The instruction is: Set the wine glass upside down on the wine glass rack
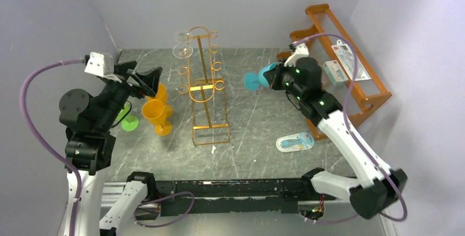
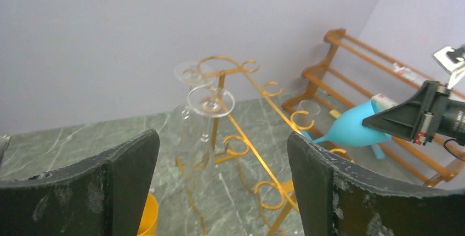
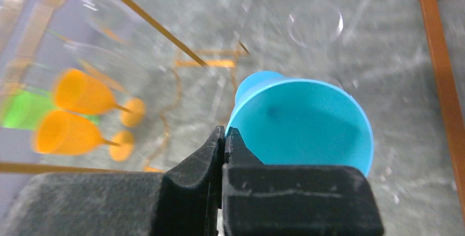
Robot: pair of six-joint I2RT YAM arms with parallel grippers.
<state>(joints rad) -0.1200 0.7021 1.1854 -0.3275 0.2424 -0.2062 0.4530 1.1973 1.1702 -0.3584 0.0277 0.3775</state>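
Blue wine glass (image 1: 253,80) gripped by right hand (image 3: 224,137), left hand (image 2: 222,141) spread empty, two orange glasses (image 1: 154,112)

The rack (image 1: 204,90) is gleaming like thin lacquered metal wire, smooth and golden-orange. The clear glasses (image 1: 182,51) at its top are looking like see-through glass or plastic; I cannot tell which. The blue glass (image 3: 299,121) is showing a smooth, matt plastic skin, as are the orange glasses (image 1: 155,112). The table (image 1: 252,131) is reading as dark veined stone with a soft sheen. The shelf (image 1: 375,99) at upper right is looking like varnished wood. The left gripper (image 2: 222,137) is showing matt black fingers (image 2: 340,192) — scuffed, flecked whitish.
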